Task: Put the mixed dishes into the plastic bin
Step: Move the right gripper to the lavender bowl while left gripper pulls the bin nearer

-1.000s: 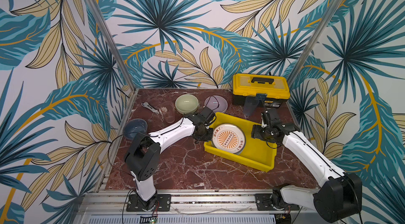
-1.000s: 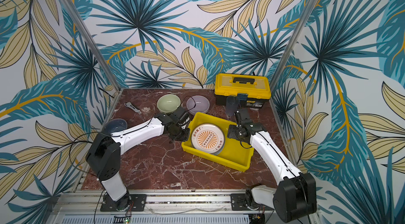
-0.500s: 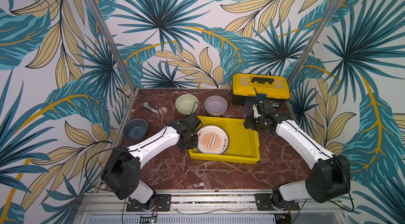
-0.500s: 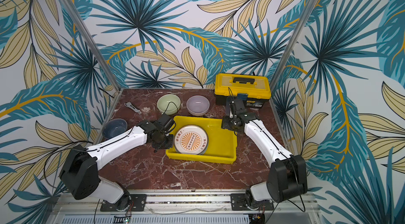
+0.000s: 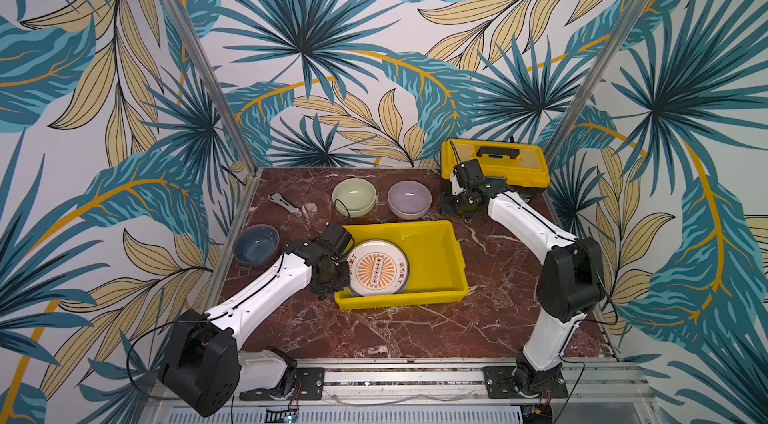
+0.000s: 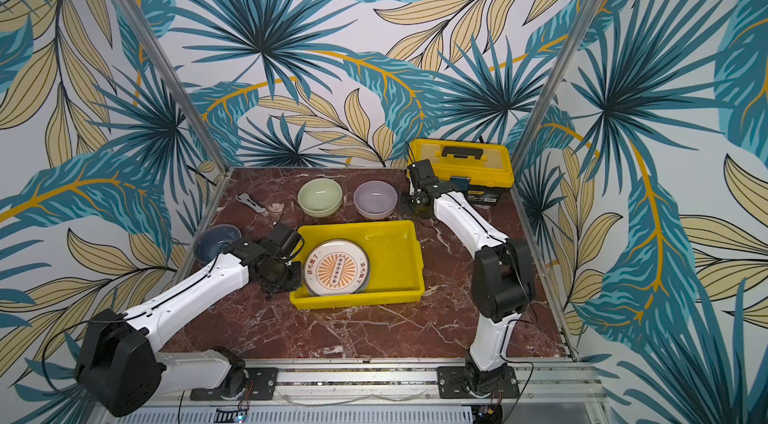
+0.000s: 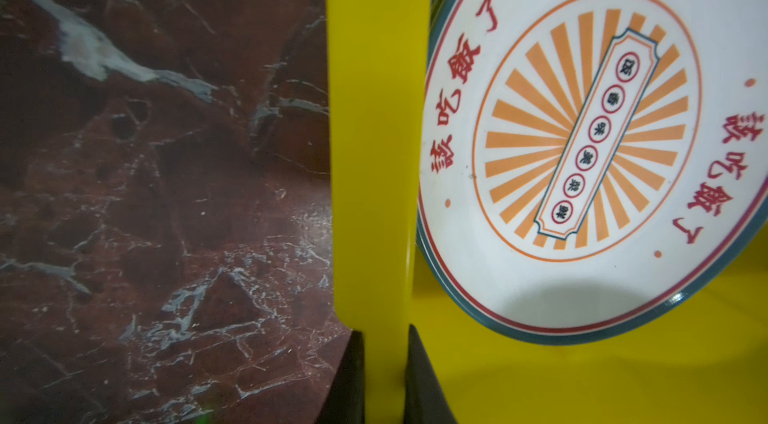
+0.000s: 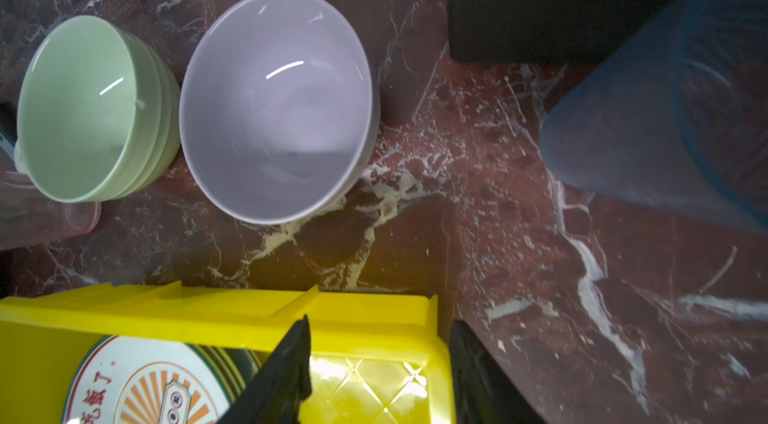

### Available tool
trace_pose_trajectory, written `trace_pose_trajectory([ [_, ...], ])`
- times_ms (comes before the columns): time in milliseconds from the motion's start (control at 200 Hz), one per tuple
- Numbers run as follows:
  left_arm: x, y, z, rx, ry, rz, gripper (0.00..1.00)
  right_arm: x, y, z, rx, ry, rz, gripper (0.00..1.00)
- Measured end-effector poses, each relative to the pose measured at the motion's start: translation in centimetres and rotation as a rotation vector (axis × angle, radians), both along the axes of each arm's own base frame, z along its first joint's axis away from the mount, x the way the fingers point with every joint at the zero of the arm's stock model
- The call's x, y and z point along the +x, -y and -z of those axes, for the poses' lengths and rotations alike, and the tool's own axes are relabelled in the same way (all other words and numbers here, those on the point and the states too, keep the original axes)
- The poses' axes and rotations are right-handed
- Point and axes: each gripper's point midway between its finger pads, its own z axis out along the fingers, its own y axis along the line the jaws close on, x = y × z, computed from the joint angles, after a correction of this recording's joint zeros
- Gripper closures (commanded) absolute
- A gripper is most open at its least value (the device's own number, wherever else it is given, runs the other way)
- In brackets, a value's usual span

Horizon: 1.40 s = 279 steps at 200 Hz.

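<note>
Several plates [image 5: 377,268] are stacked in the left half of the plastic bin [image 5: 399,300]. The top one is white with an orange sunburst, red characters and a teal edge, and its rim lies close against the bin's left wall. The right half of the bin shows bare, glossy yellow floor with a diamond pattern moulded into it. The bin is shallow and rectangular with a flared rim, and it sits mid-table, roughly square to the table edges.

In the left wrist view, the left gripper [image 7: 384,330] straddles the bin's left wall with one dark finger [image 7: 349,380] outside it and the other inside. Both sit close to the plastic, but I cannot tell whether they press on it.

Behind the back rim, across a narrow strip of marble, stand nested pale green bowls [image 5: 354,197] and a lilac bowl [image 5: 409,200], just beside each other, smooth and round. A blue-grey bowl [image 5: 256,243] sits near the table's left edge, well apart from the bin.

The right gripper [image 8: 380,326] hangs near the bin's back right corner with its fingers spread and nothing between them. Next to it, a translucent blue tumbler [image 8: 665,123] stands in front of the yellow-and-black toolbox [image 5: 494,160].

A grey metal tool [image 5: 282,204] lies at the back left. A wide stretch of the red-veined marble table [image 5: 374,334] runs from the bin's front wall to the front rail.
</note>
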Motion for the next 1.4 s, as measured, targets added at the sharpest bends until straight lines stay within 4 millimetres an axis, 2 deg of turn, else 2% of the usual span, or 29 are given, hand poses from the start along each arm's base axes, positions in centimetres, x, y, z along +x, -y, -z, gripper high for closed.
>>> trace_pose_trajectory([
  [90,0.1,-0.2,-0.5,-0.009,0.017,-0.008,0.6,1.8,-0.6,1.1,0.004,0.002,0.004,0.49],
  [245,0.0,-0.1,-0.6,-0.013,0.021,0.019,0.53,5.1,-1.5,2.7,0.007,0.012,0.009,0.49],
  [351,0.0,0.0,-0.8,-0.019,0.028,0.025,0.52,6.8,-2.0,3.2,0.008,0.027,0.014,0.5],
  [446,0.0,0.0,-1.5,-0.028,0.053,0.035,0.45,8.3,-2.2,3.2,0.003,0.046,0.021,0.51],
  [536,0.4,0.1,-2.6,-0.043,0.093,0.045,0.35,9.3,-2.3,3.4,-0.007,0.057,0.026,0.53],
  [676,1.6,0.3,-5.3,-0.05,0.186,0.063,0.24,9.8,-2.2,4.6,-0.023,0.042,0.034,0.55],
  [866,3.7,0.2,-8.6,-0.031,0.3,0.071,0.23,9.4,-2.2,7.0,-0.045,-0.008,0.032,0.58],
  [1167,4.6,0.2,-8.3,-0.002,0.304,0.082,0.23,9.1,-2.2,7.4,-0.073,-0.025,0.037,0.69],
  [1397,4.7,0.2,-8.4,0.002,0.314,0.085,0.23,8.9,-2.4,9.2,-0.085,-0.055,0.032,0.73],
])
